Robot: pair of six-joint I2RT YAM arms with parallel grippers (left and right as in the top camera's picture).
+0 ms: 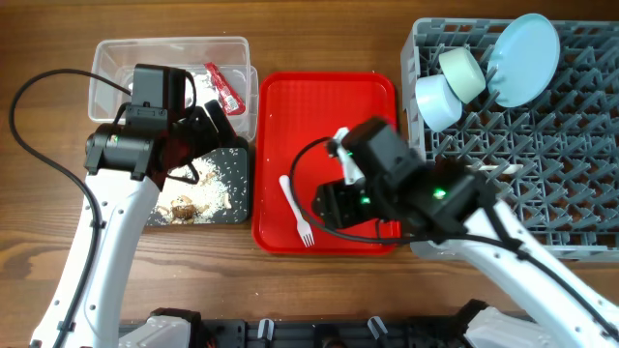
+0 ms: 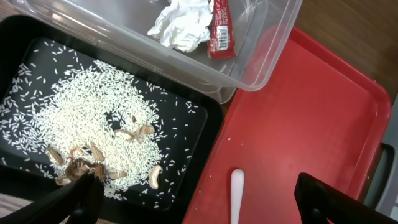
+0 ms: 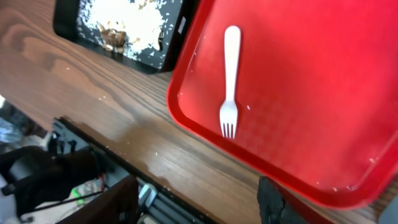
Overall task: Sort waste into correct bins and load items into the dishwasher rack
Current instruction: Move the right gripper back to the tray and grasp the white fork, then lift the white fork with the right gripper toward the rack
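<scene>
Bare red tray [image 1: 358, 106] all around the fork [image 1: 297, 210]

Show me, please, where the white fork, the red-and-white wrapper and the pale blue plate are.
white fork [image 3: 230, 81]: right wrist view, middle of its handle.
red-and-white wrapper [image 2: 219, 30]: left wrist view, centre of its printed face.
pale blue plate [image 1: 523, 60]: overhead view, centre of its face.

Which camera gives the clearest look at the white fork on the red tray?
The right wrist view: the whole white fork lies unobstructed on the red tray, tines clear. Overhead shows the fork whole but small. The left wrist view catches only its handle end at the bottom edge.
</scene>
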